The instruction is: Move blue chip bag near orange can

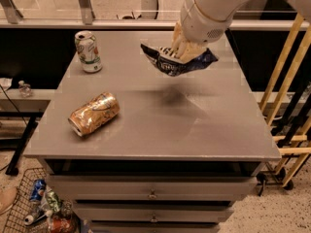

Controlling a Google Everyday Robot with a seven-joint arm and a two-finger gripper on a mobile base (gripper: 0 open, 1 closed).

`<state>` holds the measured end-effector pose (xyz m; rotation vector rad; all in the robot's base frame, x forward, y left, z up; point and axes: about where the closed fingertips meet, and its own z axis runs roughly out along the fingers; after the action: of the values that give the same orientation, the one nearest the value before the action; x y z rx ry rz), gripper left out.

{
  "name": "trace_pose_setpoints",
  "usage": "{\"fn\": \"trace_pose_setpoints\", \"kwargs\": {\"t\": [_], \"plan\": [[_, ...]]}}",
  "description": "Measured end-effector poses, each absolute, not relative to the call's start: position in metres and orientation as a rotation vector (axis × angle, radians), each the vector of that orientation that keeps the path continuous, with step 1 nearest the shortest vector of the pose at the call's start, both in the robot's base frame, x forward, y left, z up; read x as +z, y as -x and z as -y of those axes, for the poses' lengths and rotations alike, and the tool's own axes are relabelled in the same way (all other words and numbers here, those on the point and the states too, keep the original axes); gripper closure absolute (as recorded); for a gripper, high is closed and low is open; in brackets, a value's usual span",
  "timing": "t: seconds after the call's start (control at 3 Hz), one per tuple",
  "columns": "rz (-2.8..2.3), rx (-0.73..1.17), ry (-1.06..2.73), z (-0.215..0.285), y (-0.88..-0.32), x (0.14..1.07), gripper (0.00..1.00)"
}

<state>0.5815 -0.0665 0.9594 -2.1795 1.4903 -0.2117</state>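
We see the white gripper [187,46] above the far right of the grey desk [204,130], jaws pinched shut on the crinkled navy-blue chip bag [176,62], held clear of the surface. We should carry it left and nearer, setting it beside the dented orange-gold can [94,114] lying sideways, without nudging it. The wire floor basket [19,186] holds discarded cans [38,191].

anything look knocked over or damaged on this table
The orange can lies on its side at the table's front left, dented and crumpled. The white-and-green can behind it stands upright. The gripper holds the crinkled blue chip bag in the air over the table.
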Motion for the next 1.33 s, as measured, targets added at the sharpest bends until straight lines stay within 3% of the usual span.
{"fn": "trace_pose_setpoints", "kwargs": {"t": [1.33], "plan": [[-1.301, -0.050, 2.279, -0.013, -0.559, 0.925, 1.00]]}}
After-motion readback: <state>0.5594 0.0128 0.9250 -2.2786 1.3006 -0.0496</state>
